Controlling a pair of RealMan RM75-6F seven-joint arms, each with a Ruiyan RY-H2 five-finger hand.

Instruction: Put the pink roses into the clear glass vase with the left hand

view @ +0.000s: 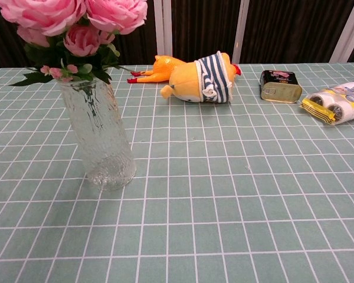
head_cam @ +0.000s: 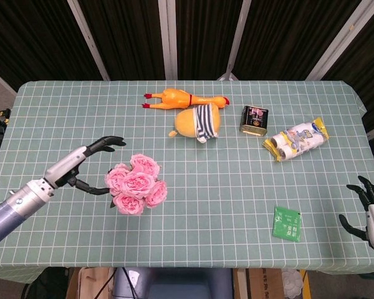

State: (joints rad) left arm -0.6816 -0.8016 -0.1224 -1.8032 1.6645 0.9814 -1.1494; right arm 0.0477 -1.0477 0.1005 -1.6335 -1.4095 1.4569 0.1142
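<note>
The pink roses (head_cam: 136, 190) stand in the clear glass vase (view: 100, 139), blooms above the rim and stems inside the glass. In the chest view the roses (view: 71, 16) fill the top left corner. From above, the blooms hide the vase. My left hand (head_cam: 87, 163) is open just left of the bouquet, fingers spread and curved around empty air, not touching the flowers. My right hand (head_cam: 369, 205) hangs open at the table's right front corner, holding nothing.
A yellow rubber chicken (head_cam: 186, 99) and a striped plush toy (head_cam: 199, 121) lie at the back centre. A dark tin (head_cam: 254, 119) and a wrapped snack pack (head_cam: 296, 139) sit to the right. A green sachet (head_cam: 287, 223) lies near the front right.
</note>
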